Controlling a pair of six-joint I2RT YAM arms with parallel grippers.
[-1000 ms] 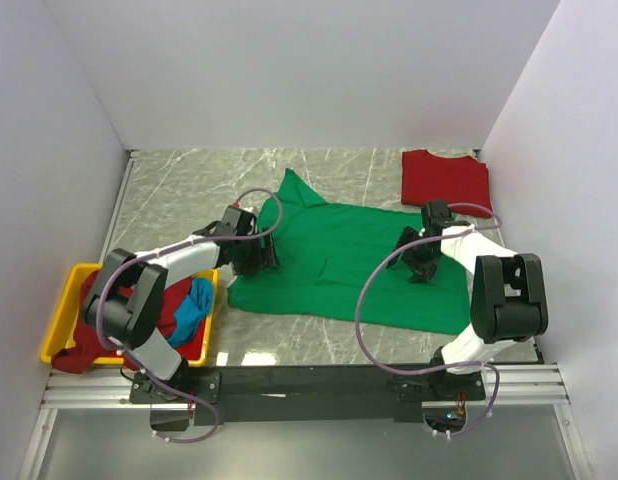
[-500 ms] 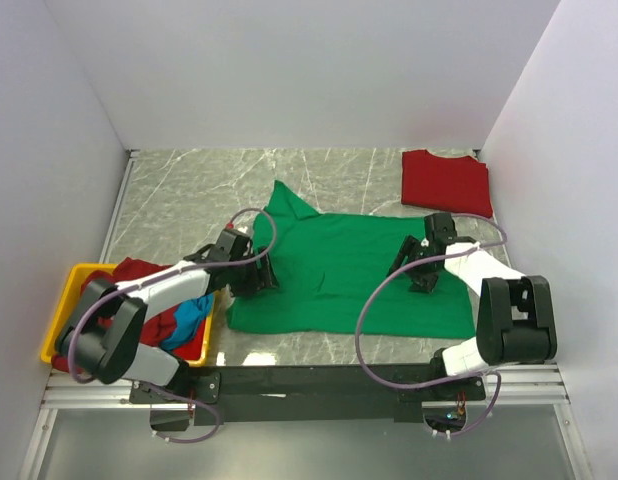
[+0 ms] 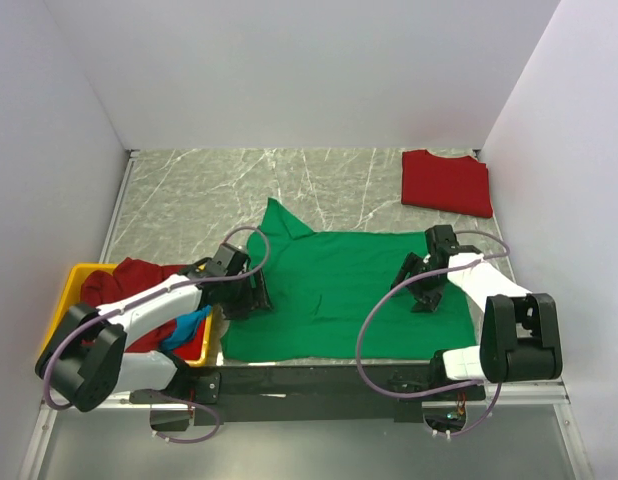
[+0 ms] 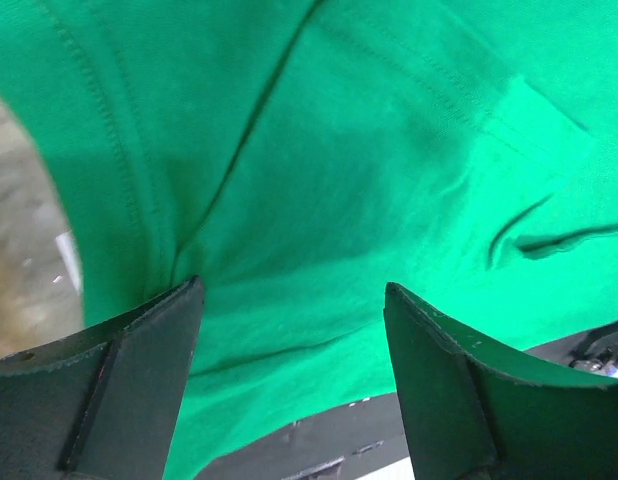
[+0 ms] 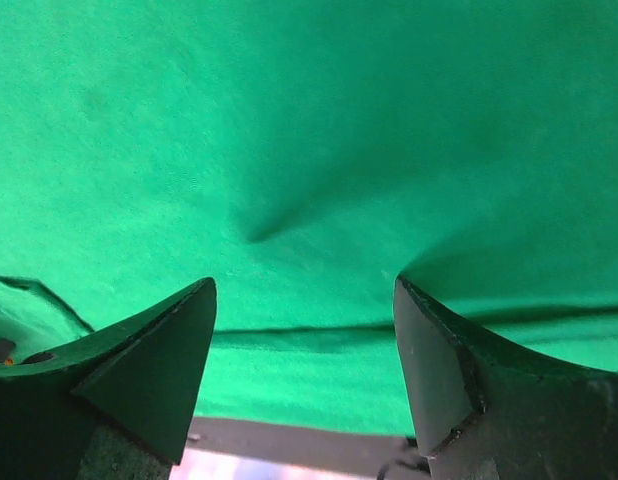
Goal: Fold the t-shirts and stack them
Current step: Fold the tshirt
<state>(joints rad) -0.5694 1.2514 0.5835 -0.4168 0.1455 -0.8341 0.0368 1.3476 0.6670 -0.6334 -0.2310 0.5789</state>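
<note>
Lying flat across the near middle of the grey veined table [image 3: 189,190], one bright green t-shirt [image 3: 339,290] shows soft knit cloth, stitched hems and a few shallow creases. Two grippers sit on it, black wedge-shaped fingers spread wide and clamping nothing: the left gripper [image 3: 249,291] at its left edge, the right gripper [image 3: 421,291] near its right side. One red t-shirt [image 3: 447,182] lies folded into a rectangle at the far right. One yellow plastic bin [image 3: 61,315] at the near left holds a crumpled dark red t-shirt [image 3: 139,275] and a blue t-shirt [image 3: 192,325].

Green t-shirt [image 3: 334,285] matt soft cloth; table [image 3: 189,200] glossy marble-look; bin [image 3: 65,300] smooth yellow plastic
</note>
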